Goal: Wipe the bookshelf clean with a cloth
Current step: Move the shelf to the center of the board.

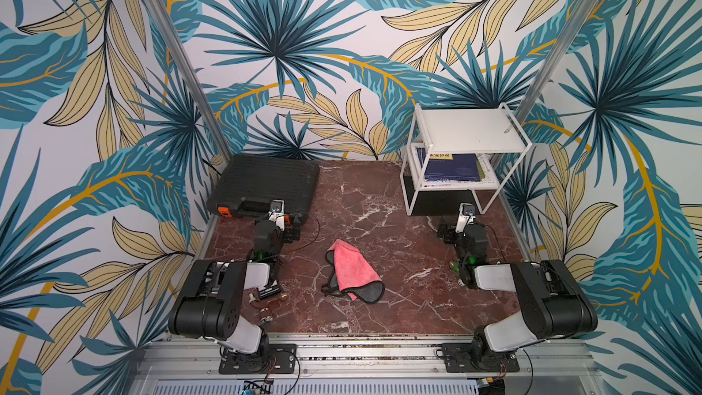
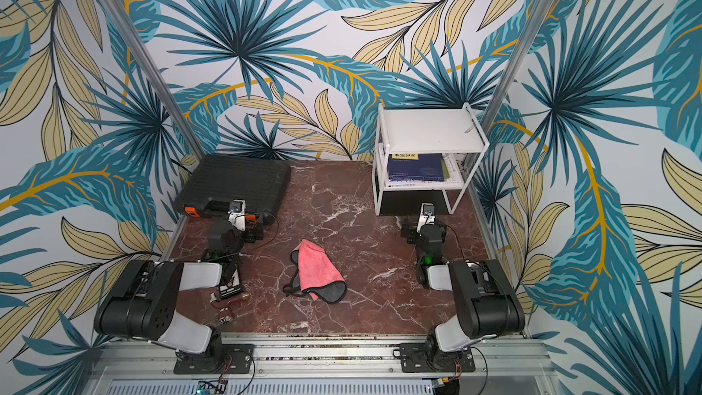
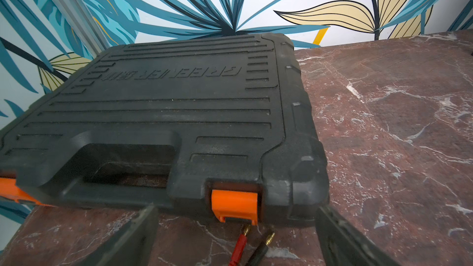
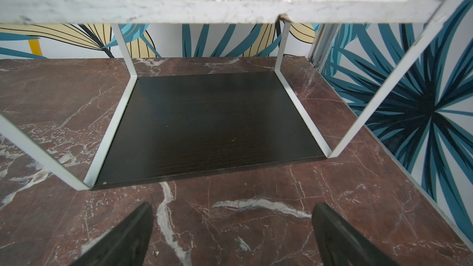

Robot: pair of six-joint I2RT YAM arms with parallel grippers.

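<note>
The cloth, pink with dark edging, lies crumpled on the marble table between my two arms, and no gripper touches it. The bookshelf, a white two-tier rack, stands at the back right. Its black base panel lies just ahead of my right gripper, which is open and empty over bare table. My left gripper is open and empty too, facing a black case.
A black ribbed case with orange latches fills the back left. Red and black plugs lie between my left fingers. Books lie on the rack's lower board. Small brown parts sit by the left arm.
</note>
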